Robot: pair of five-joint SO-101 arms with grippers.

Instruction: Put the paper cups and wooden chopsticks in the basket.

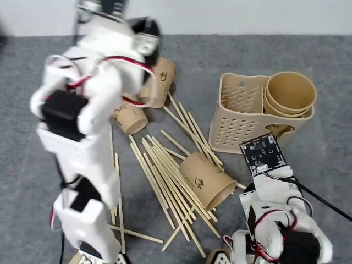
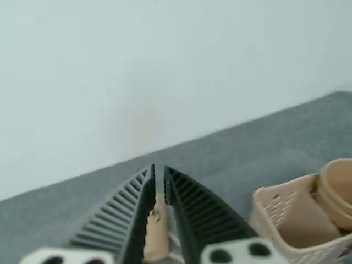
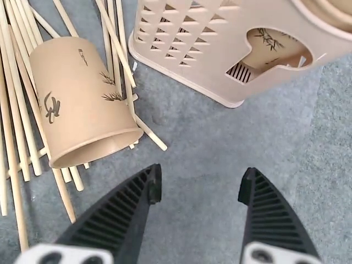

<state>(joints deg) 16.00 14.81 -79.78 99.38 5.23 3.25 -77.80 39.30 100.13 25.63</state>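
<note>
The cup (image 2: pixel 155 231) lies on the mat beyond the jaws of the left gripper (image 2: pixel 159 170). The jaws are almost pressed together and hold nothing. In the high view it is probably the cup (image 1: pixel 159 82) well apart from the basket (image 1: pixel 242 115), on the side away from the stack, but the arm is blurred there. Its long axis lies slanted, and the farther end leans a little toward the basket. I cannot tell which end is the mouth.

To do this step well, I think the pinch should be firm but should not crush the paper. The cup should go above the basket rim before it travels across. It should then be turned mouth up, so that it can drop into the stack (image 1: pixel 289 93) which leans in one end of the basket. The jaws should open only when the cup is over the stack.

Many chopsticks (image 1: pixel 165 176) lie scattered in front of the basket. Their long axes mostly run diagonally from back left to front right. A second cup (image 3: pixel 82 104) lies on them on its side, just beside the basket. Its mouth faces the right gripper (image 3: pixel 202 176), whose jaws are spread wide over the grey mat (image 3: pixel 220 137) near the basket.
</note>
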